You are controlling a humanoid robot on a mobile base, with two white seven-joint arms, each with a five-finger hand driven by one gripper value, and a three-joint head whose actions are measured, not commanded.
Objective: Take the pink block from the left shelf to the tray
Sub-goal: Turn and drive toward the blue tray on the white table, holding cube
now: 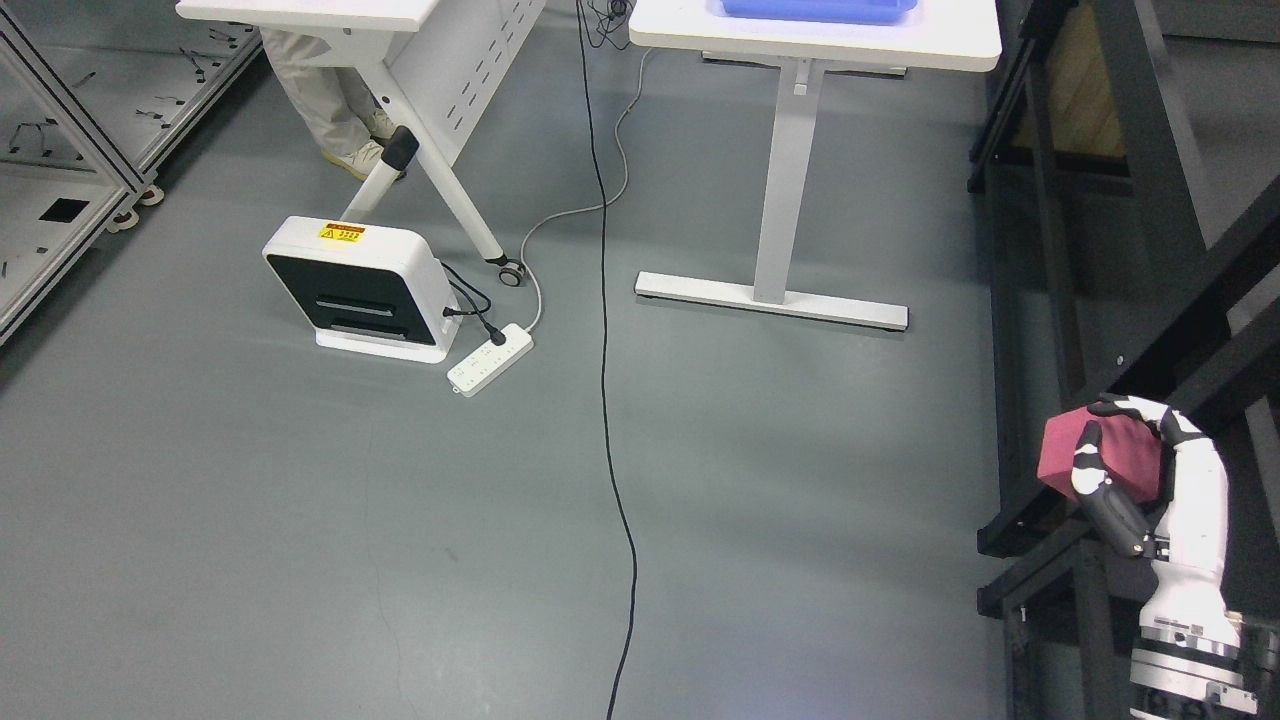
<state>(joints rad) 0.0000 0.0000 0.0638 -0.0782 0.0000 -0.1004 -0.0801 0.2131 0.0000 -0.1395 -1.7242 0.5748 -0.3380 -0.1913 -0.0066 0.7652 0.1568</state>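
My right hand (1125, 450) comes up from the lower right corner and is shut on a dark pink block (1110, 455), thumb on its front face and fingers over the top. It holds the block in the air beside the black shelf frame (1040, 300). A blue tray (815, 10) sits on the white table (820, 45) at the top edge, far from the hand. The left arm does not show.
A white boxy device (355, 285) and a power strip (490, 358) lie on the grey floor left of centre. A black cable (605, 400) runs down the middle. A person's legs (330, 100) stand under a folding table (400, 20). Metal racks (60, 150) stand at the left.
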